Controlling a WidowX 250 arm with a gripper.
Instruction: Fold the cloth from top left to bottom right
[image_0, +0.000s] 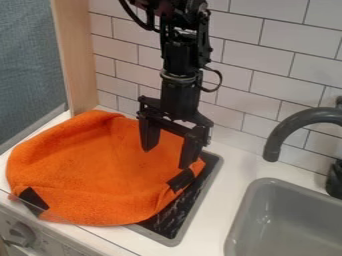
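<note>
The hand (167, 159) is wide open and grips nothing, over the three o'clock side of one orange cloth (100, 165). The cloth lies at eight o'clock in the view. I count two black patches (180, 180), one sink (242, 212), one tap (274, 140).

We look from one fixed camera above the front side of the desk (230, 172), facing down at a slant toward the tiled wall (257, 55), fairly near, so the sink (287, 222) runs past our right and bottom edges.
</note>
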